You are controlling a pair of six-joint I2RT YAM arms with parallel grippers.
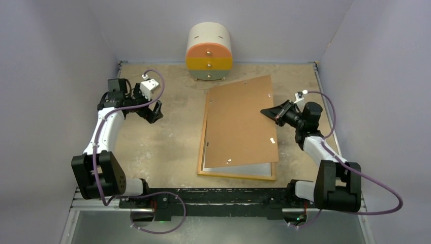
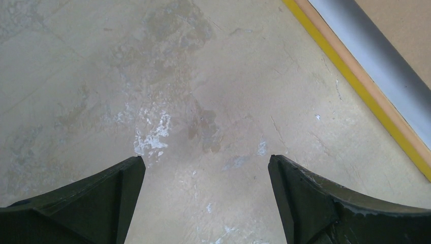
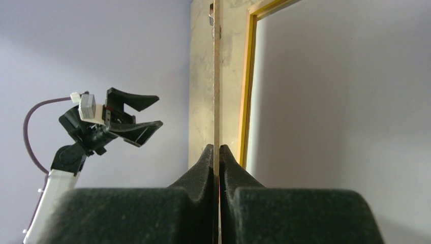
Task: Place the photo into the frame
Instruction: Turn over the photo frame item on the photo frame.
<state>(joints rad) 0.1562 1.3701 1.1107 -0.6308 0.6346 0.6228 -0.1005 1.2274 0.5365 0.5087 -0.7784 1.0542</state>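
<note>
Fingers [image 3: 203, 168] of the right gripper [image 1: 268, 112] are clamped on the backing board [image 1: 239, 122], left gripper [image 2: 206, 161] spread; the frame [image 1: 236, 176] is judged light, rigid, best gripped by a rail.

This looks like a robotics lab test cell, not a home or shop. Plain pale lavender-grey walls [image 1: 45, 51] box in a scuffed, stained beige tabletop [image 1: 167, 147] on three sides. A white-and-black jointed left arm [image 1: 104, 132] and a matching right arm [image 1: 317, 145] are bolted to a black metal rail [image 1: 228, 195], trailing loose purple cables [image 1: 162, 84]. The small rounded cream, orange and yellow drawer unit [image 1: 209, 52] by the back wall is perhaps a toy prop.
</note>
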